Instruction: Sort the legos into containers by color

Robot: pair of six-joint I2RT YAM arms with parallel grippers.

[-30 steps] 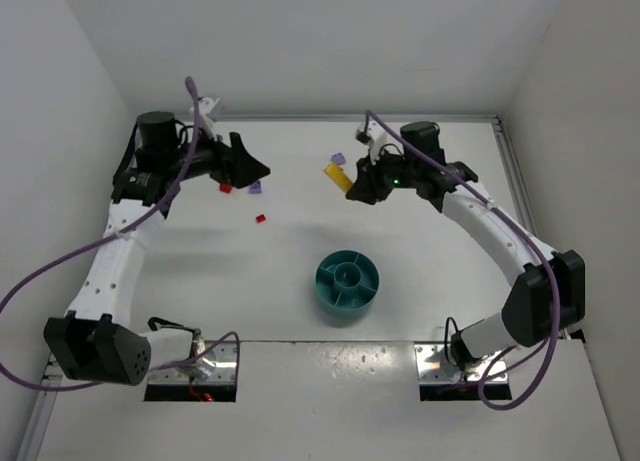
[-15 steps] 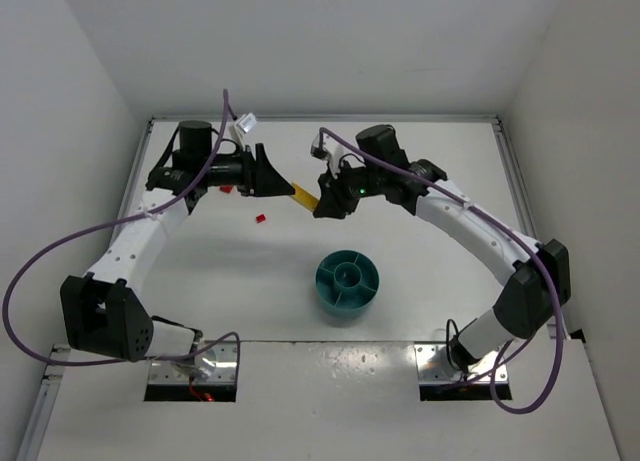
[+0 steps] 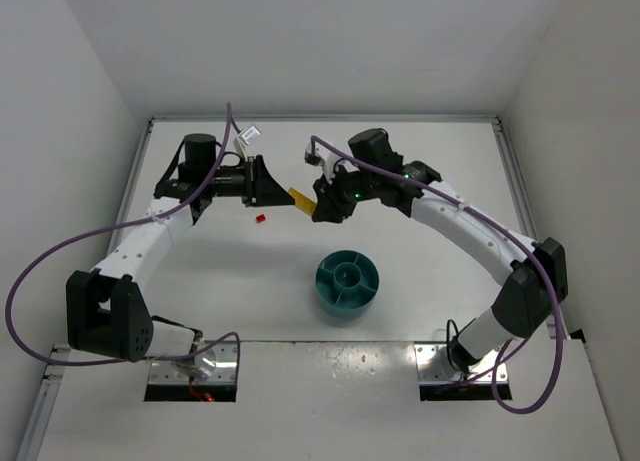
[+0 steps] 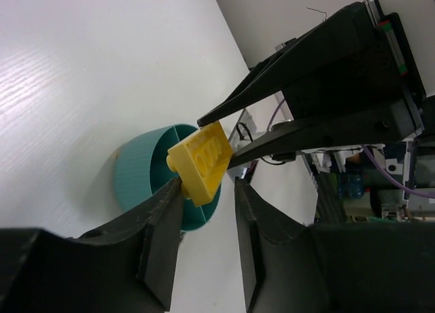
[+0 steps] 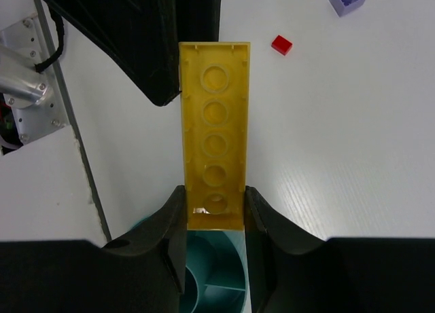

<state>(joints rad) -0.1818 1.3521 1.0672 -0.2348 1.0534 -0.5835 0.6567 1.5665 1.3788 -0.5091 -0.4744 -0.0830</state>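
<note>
The left tool [image 4: 209,188] has swung in and narrowed around the yellow lego [image 5: 215,123] that the right tool [image 5: 214,192] pinches, firm hold uncertain, seemingly a handover before binning.

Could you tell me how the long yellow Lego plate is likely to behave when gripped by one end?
The long yellow Lego plate looks like stiff moulded plastic: it juts straight out from the right gripper without sagging. Thin and hollow underneath, it is probably very light. With the jaws on one end only, its smooth sides might let it pivot.
</note>
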